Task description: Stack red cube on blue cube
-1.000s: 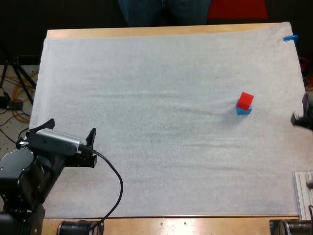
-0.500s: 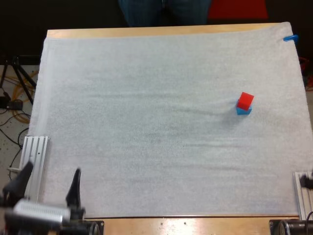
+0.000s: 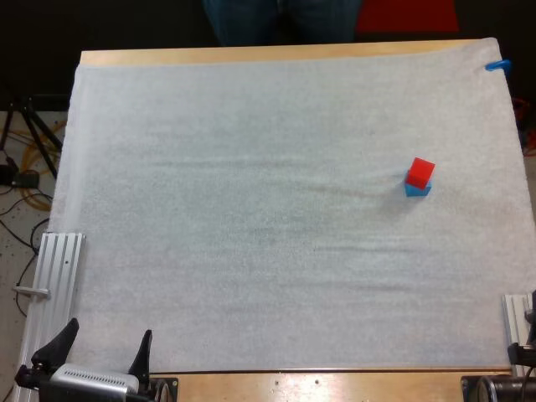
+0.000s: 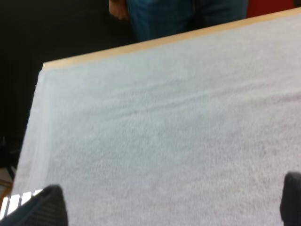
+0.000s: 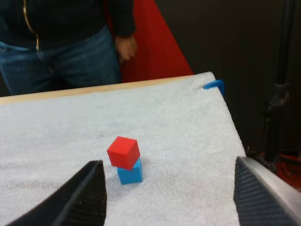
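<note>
Left tool (image 3: 99,358) hung spread and empty at the worktop's (image 3: 293,381) near edge. Right tool (image 5: 174,202), likewise spread, faced the red cube (image 5: 123,152) ahead, sitting askew on the blue cube (image 5: 130,173); any bump might topple it.

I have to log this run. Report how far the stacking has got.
Done: the red cube sits on the blue cube, turned slightly off square. In hand: nothing; the left gripper is open over the near left corner of the mat, and the right gripper is open, short of the stack. Left: apparently nothing on the cubes themselves.
</note>
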`<state>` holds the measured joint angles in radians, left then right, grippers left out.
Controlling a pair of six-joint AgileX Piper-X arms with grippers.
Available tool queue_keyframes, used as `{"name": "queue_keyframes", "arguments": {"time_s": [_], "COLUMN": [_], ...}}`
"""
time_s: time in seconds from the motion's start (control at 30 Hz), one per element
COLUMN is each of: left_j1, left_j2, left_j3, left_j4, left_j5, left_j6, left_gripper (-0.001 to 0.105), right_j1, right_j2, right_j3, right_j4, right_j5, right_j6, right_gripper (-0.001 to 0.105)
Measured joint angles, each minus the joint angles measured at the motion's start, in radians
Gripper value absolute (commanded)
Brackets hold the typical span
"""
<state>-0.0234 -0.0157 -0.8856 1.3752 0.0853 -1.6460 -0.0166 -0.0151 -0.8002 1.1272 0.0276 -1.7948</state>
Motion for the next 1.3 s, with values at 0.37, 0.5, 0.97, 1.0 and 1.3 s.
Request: {"name": "queue_keyframes", "arguments": {"time_s": [0.37,0.5,0.97,1.0,1.3], "left_j1": [0.0,0.0,0.0,0.0,0.0], "left_j2": [0.002,0.002,0.003,0.003,0.003], "left_j3": [0.187,0.273,0.363,0.363,0.363], "left_j4": [-0.288,-0.344,-0.33,-0.33,-0.33], "left_j5": [-0.035,-0.035,-0.035,-0.035,-0.035], "left_j6": [-0.004,-0.033,-0.048,-0.048,-0.048], "left_gripper": [0.087,0.087,0.087,0.087,0.087], "right_j1": [0.0,0.0,0.0,0.0,0.0], "right_j2": [0.002,0.002,0.002,0.002,0.002], "right_j3": [0.164,0.22,0.287,0.287,0.287], "right_j4": [-0.177,-0.182,-0.115,-0.115,-0.115], "right_j5": [-0.002,-0.002,-0.002,-0.002,-0.002], "right_j6": [-0.028,-0.028,-0.028,-0.028,-0.028], "right_gripper": [0.058,0.058,0.058,0.058,0.058]}}
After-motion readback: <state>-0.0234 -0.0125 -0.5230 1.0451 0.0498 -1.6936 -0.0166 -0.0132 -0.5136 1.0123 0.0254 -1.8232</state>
